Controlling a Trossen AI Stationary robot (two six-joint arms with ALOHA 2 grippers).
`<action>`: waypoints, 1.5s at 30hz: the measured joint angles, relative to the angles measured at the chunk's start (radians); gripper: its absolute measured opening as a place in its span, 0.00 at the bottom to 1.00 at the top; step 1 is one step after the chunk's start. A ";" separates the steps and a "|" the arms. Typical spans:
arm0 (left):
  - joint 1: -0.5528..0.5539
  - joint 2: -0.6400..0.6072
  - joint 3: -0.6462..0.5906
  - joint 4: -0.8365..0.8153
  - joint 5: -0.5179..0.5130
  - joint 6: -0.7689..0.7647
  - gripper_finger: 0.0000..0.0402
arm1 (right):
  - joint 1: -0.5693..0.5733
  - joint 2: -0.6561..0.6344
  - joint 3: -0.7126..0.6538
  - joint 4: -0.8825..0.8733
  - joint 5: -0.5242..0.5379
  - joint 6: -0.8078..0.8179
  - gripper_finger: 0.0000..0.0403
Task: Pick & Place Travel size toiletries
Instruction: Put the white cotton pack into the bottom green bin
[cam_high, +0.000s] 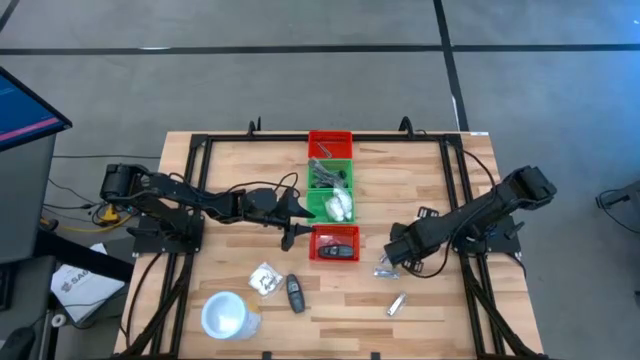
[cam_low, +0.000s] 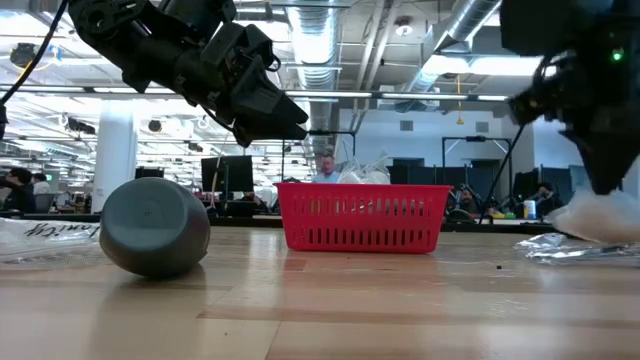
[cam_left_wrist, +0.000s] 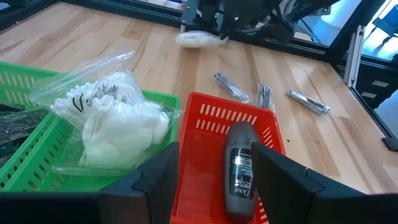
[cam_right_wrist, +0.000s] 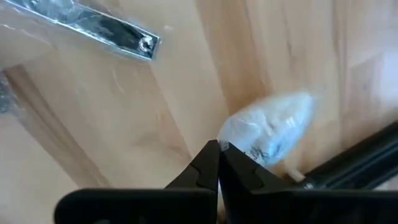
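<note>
On the bench (cam_high: 240, 170), the left pincer (cam_high: 290, 237) hangs with its fingers apart beside the near red bin (cam_high: 335, 243), which holds a black oblong piece (cam_left_wrist: 239, 167). The right pincer (cam_right_wrist: 219, 167) has its fingers together on the edge of a clear crinkly packet (cam_right_wrist: 277, 127) by the bench's right rail. That pinch looks thin, so the slick film could slip free on lifting.
</note>
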 joint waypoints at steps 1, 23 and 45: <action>0.000 0.000 0.000 0.000 0.000 0.000 0.47 | 0.000 -0.003 0.012 -0.013 0.002 0.000 0.00; 0.000 0.000 0.000 0.003 0.000 0.000 0.47 | -0.055 -0.008 0.422 -0.005 0.337 -0.186 0.00; 0.000 -0.020 0.001 -0.074 -0.149 0.078 0.47 | -0.203 0.042 0.551 0.358 0.195 -0.526 0.00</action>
